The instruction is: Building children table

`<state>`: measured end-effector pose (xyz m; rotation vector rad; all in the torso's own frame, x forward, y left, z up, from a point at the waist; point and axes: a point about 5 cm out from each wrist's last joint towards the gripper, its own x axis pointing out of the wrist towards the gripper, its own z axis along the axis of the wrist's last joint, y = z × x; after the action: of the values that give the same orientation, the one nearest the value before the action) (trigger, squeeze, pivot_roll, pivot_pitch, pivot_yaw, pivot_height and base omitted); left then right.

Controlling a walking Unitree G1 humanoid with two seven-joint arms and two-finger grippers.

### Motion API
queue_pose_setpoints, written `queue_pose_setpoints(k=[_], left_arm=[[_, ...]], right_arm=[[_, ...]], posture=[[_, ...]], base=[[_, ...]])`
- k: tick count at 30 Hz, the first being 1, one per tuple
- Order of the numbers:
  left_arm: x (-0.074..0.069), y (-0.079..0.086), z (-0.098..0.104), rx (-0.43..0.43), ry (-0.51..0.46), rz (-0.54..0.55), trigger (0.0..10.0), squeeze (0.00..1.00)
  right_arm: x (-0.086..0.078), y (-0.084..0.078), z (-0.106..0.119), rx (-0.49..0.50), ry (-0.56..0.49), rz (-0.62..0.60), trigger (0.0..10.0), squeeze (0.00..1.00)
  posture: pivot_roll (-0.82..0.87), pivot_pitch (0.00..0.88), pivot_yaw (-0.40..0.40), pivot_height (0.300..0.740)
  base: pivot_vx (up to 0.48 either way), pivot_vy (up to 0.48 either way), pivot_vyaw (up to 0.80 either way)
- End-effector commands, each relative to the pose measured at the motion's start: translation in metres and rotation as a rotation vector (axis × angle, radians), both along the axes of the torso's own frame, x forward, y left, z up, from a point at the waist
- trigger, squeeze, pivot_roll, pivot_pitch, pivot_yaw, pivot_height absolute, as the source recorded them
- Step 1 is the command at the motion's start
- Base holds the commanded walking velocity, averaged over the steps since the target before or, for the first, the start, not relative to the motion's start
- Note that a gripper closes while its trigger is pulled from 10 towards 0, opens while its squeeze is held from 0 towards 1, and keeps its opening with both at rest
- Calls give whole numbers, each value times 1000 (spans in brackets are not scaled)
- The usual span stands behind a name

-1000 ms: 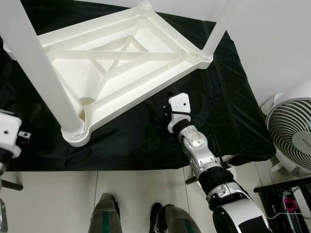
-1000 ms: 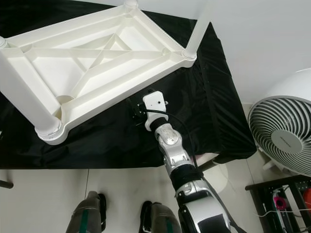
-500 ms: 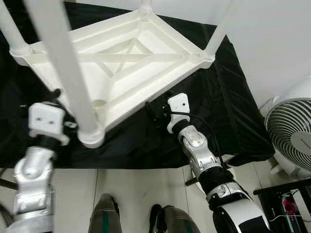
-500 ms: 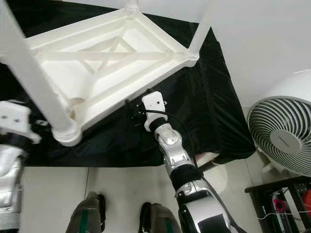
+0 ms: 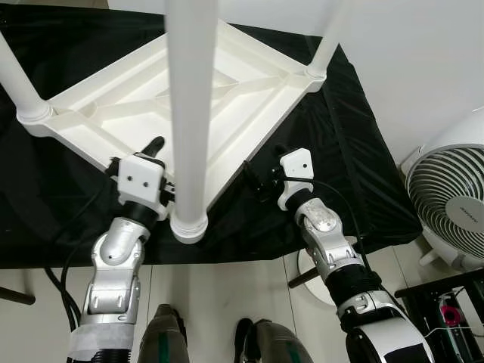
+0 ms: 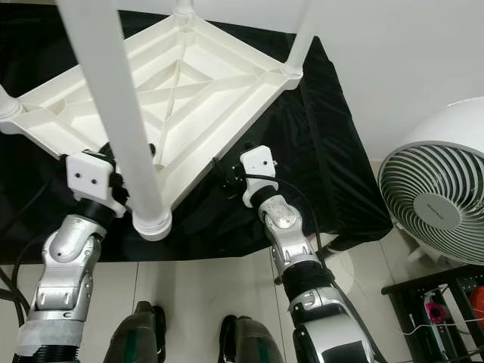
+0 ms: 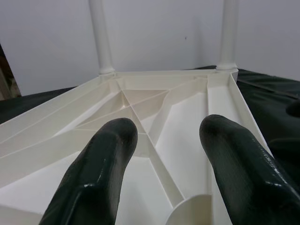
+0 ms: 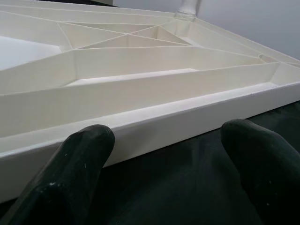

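- Left eye view: I see the white children's table (image 5: 227,83) lying upside down on a black cloth (image 5: 355,151), its legs up; the nearest leg (image 5: 189,113) rises toward the camera.
- Left tool (image 5: 155,147), fingers spread and empty, sits over the frame's near corner beside that leg.
- Right tool (image 5: 261,178), also spread, faces the frame's edge, apparently short of contact.
- Risk, as I judge it: an uneven push could slide the frame on the cloth or knock the near leg askew in its socket; the fan (image 5: 450,212) stands well apart.
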<state>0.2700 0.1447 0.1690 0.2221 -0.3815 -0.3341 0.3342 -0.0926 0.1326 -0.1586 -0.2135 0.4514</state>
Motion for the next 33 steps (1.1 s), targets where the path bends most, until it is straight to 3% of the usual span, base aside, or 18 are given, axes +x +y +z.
queue_pose_setpoints(k=[1,4,8,16,20,33], left_arm=[[5,4,-9,76,37,12,10000,0],[15,21,-12,161,75,82,10000,0],[28,39,-16,204,156,190,10000,0],[34,49,-12,248,200,273,10000,0],[40,64,-1,346,186,342,10000,0],[29,95,13,461,199,396,10000,0]], right_arm=[[4,-5,-2,-12,22,-56,10000,0],[10,-9,2,13,27,-117,10000,0],[17,-14,13,85,13,-207,10000,0],[22,-19,15,122,39,-277,10000,0],[31,-16,22,119,49,-319,10000,0],[47,-17,23,124,150,-446,10000,0]], posture=[[94,103,-84,740],[96,98,-83,740],[91,98,-76,740],[91,106,-72,740],[92,119,-69,740],[109,159,-68,740]], base=[[0,0,0],[0,0,0],[0,0,0],[0,0,0],[0,0,0],[0,0,0]])
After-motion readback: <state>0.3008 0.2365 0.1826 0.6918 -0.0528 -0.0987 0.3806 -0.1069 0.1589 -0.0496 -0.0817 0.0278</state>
